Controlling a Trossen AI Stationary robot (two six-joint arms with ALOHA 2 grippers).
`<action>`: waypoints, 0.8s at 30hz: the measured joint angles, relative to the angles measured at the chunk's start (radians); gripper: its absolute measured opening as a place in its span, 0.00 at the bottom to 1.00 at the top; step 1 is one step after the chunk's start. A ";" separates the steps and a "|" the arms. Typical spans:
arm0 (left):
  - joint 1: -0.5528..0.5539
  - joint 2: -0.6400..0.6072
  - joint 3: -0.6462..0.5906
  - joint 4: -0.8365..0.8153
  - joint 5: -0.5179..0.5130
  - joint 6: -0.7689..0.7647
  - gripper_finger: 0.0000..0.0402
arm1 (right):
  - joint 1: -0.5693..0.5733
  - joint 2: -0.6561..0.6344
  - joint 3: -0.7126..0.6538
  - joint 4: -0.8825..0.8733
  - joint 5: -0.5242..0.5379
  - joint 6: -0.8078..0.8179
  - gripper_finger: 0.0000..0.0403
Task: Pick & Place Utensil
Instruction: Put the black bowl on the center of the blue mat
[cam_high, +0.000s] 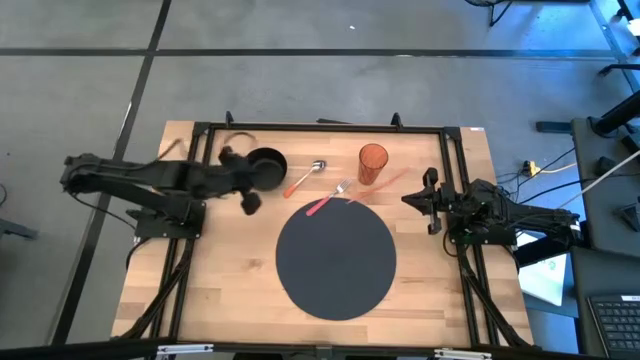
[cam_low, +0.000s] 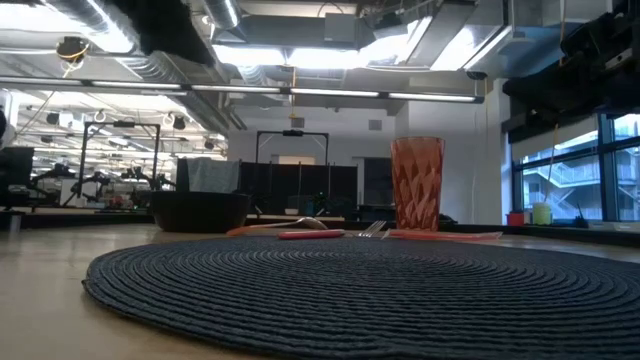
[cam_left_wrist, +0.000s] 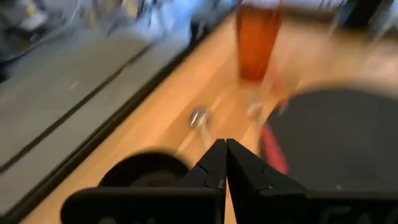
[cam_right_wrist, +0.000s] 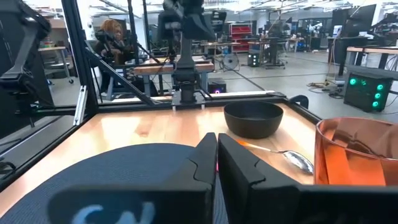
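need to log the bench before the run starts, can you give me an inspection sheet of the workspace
surface: wooden table, round dark mat in the middle
job's things: spoon, fork, a third pale-handled utensil, all beside the mat's far edge
clutter: black bowl, orange cup
grippers: left pincer shut, beside the bowl; right pincer shut, at the table's right edge; both hold nothing
cables: some on the floor to the right
surroundings: person seated behind the table in the right wrist view

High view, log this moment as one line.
left tool: shut, beside bowl | right tool: shut, waiting at table edge | spoon: untouched
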 joint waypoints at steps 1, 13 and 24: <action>0.010 0.052 0.039 -0.047 0.003 -0.013 0.01 | 0.000 0.000 0.000 0.000 0.001 0.000 0.04; 0.228 0.362 0.170 -0.294 0.200 -0.043 0.16 | 0.000 0.000 0.000 0.004 0.001 0.000 0.04; 0.275 0.366 0.109 -0.269 0.247 0.274 0.54 | 0.000 0.000 0.000 0.004 0.001 0.000 0.04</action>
